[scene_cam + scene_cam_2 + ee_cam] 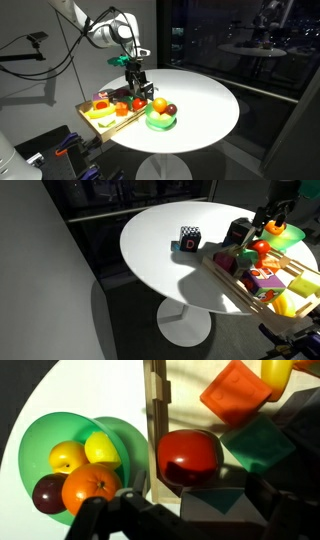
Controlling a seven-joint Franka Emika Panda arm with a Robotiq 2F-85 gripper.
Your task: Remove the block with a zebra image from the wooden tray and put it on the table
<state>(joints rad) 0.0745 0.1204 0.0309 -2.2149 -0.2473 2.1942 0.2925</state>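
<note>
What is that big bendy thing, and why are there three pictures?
It is a robot arm with a claw at its end. Two cameras stand around the round white table; the third sits on the wrist, looking down past the claw. On the table are a wooden tray of toy pieces, a green bowl with toy fruit, and a small bluish cube with a black-and-white pattern standing alone. The claw looks open above the tray's edge and holds nothing that I can see.
</note>
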